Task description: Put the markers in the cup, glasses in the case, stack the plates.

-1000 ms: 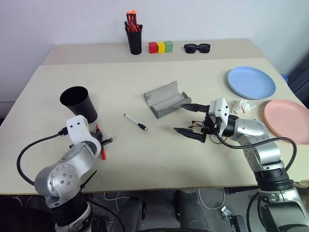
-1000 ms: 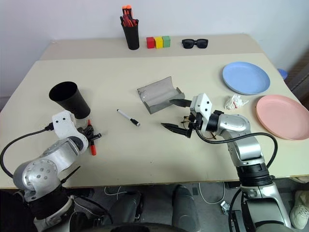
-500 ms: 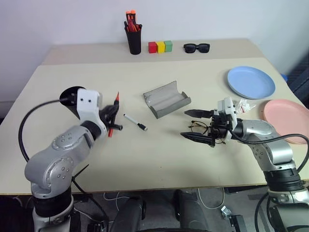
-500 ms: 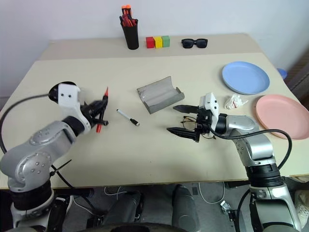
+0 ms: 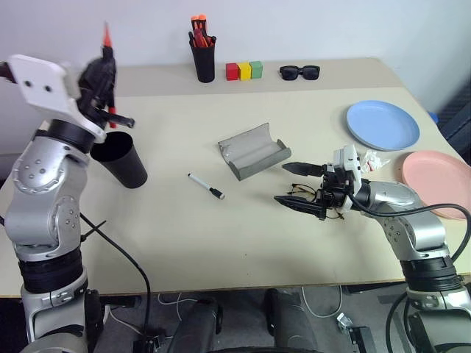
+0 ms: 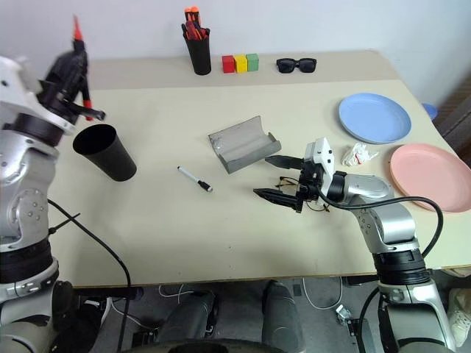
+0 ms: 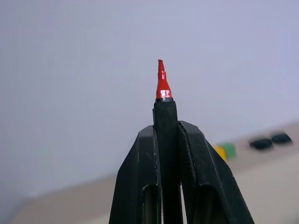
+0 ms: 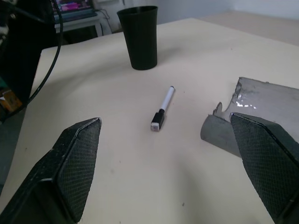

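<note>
Marker aloft, glasses by the spread fingers

Cup (image 5: 119, 159) stands below the left gripper (image 5: 103, 59), which pinches the red marker (image 5: 107, 35) (tip up). Right gripper (image 5: 303, 187), wide open, hovers at the glasses (image 5: 305, 193); white marker (image 5: 206, 186) lies well apart.

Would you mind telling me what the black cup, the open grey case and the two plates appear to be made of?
Cup: probably matte plastic, dull black with no shine. Case: seemingly a rigid shell, keeping its curved shape, with a bright glint on the grey lining. Blue plate and pink plate: likely plastic, thin, evenly coloured, soft sheen.
</note>
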`<control>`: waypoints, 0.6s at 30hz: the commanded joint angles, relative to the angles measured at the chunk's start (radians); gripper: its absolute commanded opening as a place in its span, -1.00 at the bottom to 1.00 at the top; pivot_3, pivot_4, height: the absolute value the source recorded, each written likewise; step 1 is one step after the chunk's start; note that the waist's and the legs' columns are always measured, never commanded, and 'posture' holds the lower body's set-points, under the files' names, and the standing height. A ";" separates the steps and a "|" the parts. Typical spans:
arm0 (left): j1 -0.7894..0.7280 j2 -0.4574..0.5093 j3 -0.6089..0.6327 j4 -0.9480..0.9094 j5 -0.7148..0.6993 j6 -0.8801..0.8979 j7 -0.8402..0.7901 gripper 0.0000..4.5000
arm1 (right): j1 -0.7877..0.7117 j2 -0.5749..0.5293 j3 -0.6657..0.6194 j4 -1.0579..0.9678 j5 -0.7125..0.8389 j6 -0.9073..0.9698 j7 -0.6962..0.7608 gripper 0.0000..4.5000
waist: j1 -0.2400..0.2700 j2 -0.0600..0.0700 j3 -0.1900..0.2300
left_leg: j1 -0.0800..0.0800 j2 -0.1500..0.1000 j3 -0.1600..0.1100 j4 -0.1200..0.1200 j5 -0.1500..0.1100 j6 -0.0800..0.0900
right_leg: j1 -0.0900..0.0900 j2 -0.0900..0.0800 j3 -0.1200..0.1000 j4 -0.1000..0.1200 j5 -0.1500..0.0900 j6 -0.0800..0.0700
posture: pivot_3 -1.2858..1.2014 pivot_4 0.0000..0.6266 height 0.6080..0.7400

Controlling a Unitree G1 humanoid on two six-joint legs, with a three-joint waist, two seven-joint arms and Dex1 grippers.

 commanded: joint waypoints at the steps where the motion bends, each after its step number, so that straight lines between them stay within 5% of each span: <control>1: 0.005 -0.010 0.046 0.077 0.030 -0.134 -0.010 -0.99 | -0.022 0.010 -0.004 -0.030 -0.010 -0.026 -0.007 1.00 | 0.000 0.000 0.000 | 0.000 0.000 0.000 0.000 0.000 0.000 | 0.000 0.000 0.000 0.000 0.000 0.000 | 0.03 -0.52 1.00; 18: 0.106 -0.086 0.030 0.361 0.044 -0.451 -0.110 -0.99 | -0.011 0.007 -0.003 -0.051 -0.034 -0.047 -0.015 1.00 | -0.003 0.000 0.000 | 0.000 0.000 0.000 0.000 0.000 0.000 | 0.000 0.000 0.000 0.000 0.001 0.001 | 0.03 -0.52 1.00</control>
